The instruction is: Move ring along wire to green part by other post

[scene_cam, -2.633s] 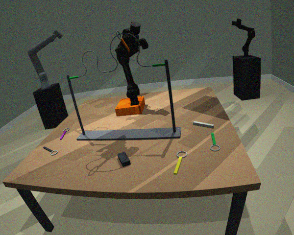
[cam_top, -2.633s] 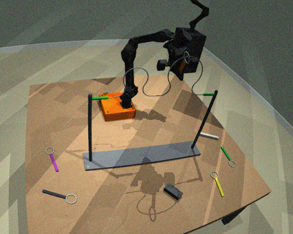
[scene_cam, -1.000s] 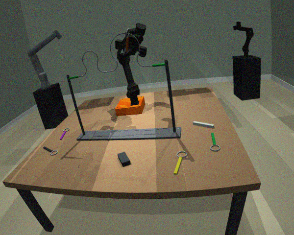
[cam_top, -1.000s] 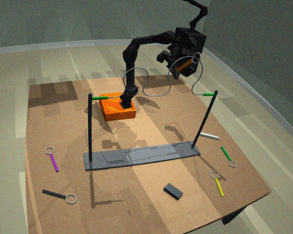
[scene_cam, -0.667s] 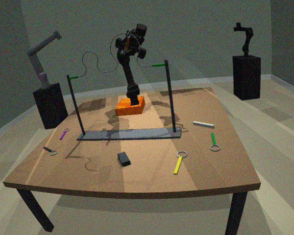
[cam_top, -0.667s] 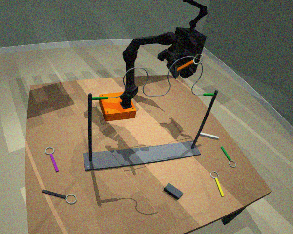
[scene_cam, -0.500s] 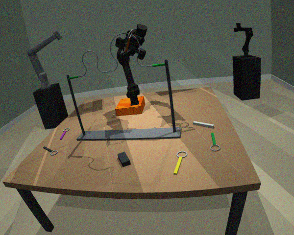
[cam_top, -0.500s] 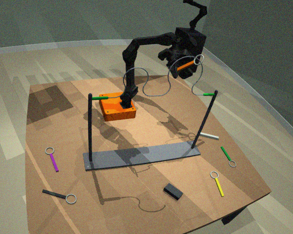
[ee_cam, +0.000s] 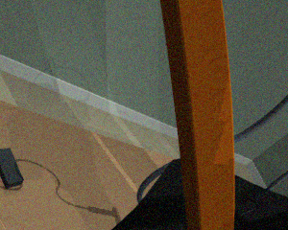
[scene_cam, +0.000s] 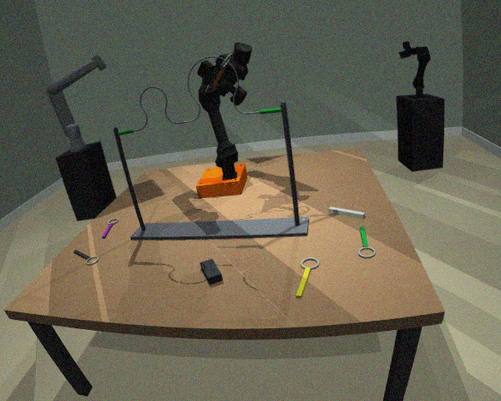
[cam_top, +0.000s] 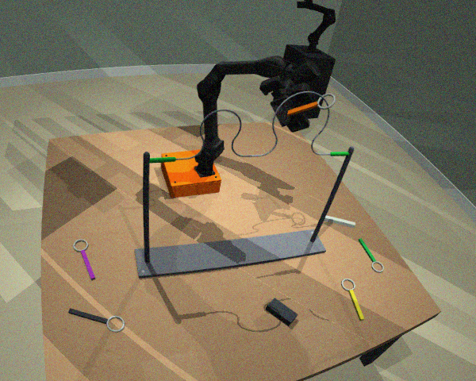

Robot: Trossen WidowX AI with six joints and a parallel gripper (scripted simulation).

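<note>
My gripper (cam_top: 288, 113) (scene_cam: 210, 88) is shut on the orange handle (cam_top: 303, 108) (scene_cam: 219, 78) (ee_cam: 206, 115), near the end away from the ring. The ring (cam_top: 335, 100) is at the upper right shoulder of the tall loop, and the wire appears to pass through it; whether they touch is too small to tell. The grey wire (cam_top: 256, 155) (scene_cam: 179, 122) (ee_cam: 264, 126) winds between the left green part (cam_top: 163, 159) (scene_cam: 126, 132) and the right green part (cam_top: 339, 154) (scene_cam: 270, 110). The ring is out of the wrist view.
The left post (cam_top: 146, 205) (scene_cam: 129, 181) and right post (cam_top: 336, 184) (scene_cam: 290, 164) rise from a grey base (cam_top: 270, 246). Purple, black, yellow and green ring tools, a white bar (cam_top: 339, 221) and a dark block (cam_top: 281, 311) (scene_cam: 210, 271) (ee_cam: 8, 168) lie on the table.
</note>
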